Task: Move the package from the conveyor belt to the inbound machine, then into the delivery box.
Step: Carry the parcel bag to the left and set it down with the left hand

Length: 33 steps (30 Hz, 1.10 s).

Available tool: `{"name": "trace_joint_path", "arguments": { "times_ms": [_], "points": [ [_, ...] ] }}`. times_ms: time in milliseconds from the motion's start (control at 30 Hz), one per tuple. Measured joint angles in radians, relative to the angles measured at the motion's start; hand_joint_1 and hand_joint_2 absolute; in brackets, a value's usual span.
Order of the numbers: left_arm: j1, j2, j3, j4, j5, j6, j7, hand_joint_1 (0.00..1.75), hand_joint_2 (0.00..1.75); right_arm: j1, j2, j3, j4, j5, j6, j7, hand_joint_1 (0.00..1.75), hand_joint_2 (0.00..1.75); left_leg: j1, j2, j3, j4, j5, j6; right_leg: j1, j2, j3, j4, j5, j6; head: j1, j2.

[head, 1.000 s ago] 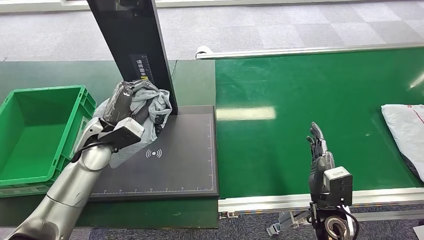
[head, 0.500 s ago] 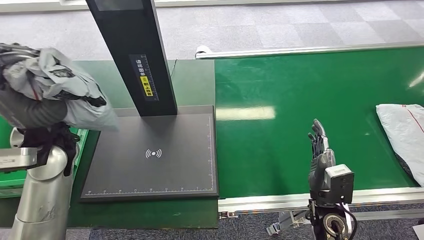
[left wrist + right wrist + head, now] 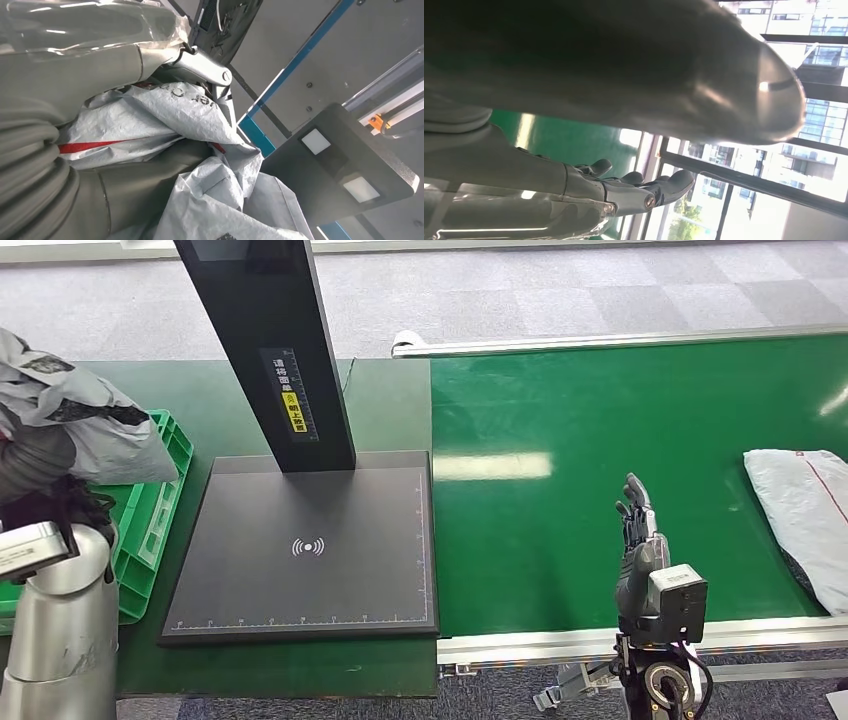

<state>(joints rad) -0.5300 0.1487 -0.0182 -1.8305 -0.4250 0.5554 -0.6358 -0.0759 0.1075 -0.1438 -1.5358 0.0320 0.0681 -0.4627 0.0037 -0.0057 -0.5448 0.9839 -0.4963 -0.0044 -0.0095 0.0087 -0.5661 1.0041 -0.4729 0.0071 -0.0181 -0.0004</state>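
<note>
The crumpled grey plastic package point(image 3: 85, 425) is held bunched in the left hand point(image 3: 35, 465) above the green delivery box point(image 3: 150, 520), left of the inbound machine point(image 3: 310, 540) — its long axis cannot be told. The box is largely hidden. The right hand point(image 3: 635, 530), fingers straight and empty, is raised over the conveyor belt point(image 3: 600, 420) — another pale package point(image 3: 800, 510) is cut off at the edge.

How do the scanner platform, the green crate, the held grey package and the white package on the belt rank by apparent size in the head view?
1. Scanner platform, clearly largest.
2. Held grey package in the left hand; nearness to the camera inflates it.
3. White package and green crate: both cut off or hidden in part, so I would not rank them.
</note>
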Motion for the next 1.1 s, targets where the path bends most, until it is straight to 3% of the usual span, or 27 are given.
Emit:
{"name": "trace_joint_path", "arguments": {
  "times_ms": [133, 300, 467, 600, 767, 1100],
  "points": [
    [-0.037, 0.013, 0.014, 0.05, -0.099, 0.059, 0.057, 1.75, 1.75, -0.001, 0.0, 0.0, 0.0, 0.0, -0.004, 0.0, 0.0, 0.0, 0.0, 0.0, 0.0, 0.0, 0.0, 0.0, 0.0, 0.0, 0.0, 0.0, 0.0, 0.0, 0.0, 0.0],
    [-0.1, 0.053, 0.064, 0.242, -0.357, 0.101, 0.134, 1.75, 1.75, 0.001, 0.0, 0.007, 0.004, -0.01, -0.01, 0.0, 0.0, 0.0, 0.0, 0.0, 0.001, 0.0, 0.001, -0.001, 0.0, 0.0, 0.0, 0.0, 0.0, 0.0, 0.0, 0.0],
    [-0.177, 0.079, 0.142, 0.498, -0.701, 0.099, 0.315, 1.75, 1.75, 0.008, -0.001, 0.018, 0.004, -0.014, -0.016, -0.001, 0.0, 0.0, 0.001, 0.0, 0.001, 0.0, 0.001, -0.001, 0.001, 0.001, 0.0, 0.001, 0.0, 0.0, 0.0, 0.0],
    [-0.218, 0.132, 0.15, 0.686, -0.896, 0.096, 0.486, 1.75, 1.75, 0.025, -0.001, 0.018, 0.004, -0.014, -0.016, -0.003, 0.0, 0.0, 0.0, 0.001, 0.0, 0.0, 0.001, -0.001, 0.0, 0.001, -0.001, 0.001, 0.0, 0.0, 0.0, 0.0],
    [-0.223, 0.162, 0.151, 0.8, -0.905, 0.101, 0.495, 1.75, 1.75, 0.042, 0.0, 0.017, 0.001, -0.014, -0.014, -0.006, 0.0, 0.0, 0.0, 0.001, -0.001, 0.0, 0.001, -0.001, 0.0, 0.001, -0.002, 0.001, 0.0, 0.0, 0.0, 0.0],
    [-0.232, 0.164, 0.165, 0.873, -0.854, 0.103, 0.457, 1.75, 1.75, 0.046, 0.004, 0.017, -0.004, -0.013, -0.004, -0.007, 0.0, 0.0, 0.0, 0.0, -0.001, 0.0, 0.001, -0.001, 0.0, 0.001, -0.002, 0.001, 0.0, 0.0, 0.0, 0.0]
  ]
}}
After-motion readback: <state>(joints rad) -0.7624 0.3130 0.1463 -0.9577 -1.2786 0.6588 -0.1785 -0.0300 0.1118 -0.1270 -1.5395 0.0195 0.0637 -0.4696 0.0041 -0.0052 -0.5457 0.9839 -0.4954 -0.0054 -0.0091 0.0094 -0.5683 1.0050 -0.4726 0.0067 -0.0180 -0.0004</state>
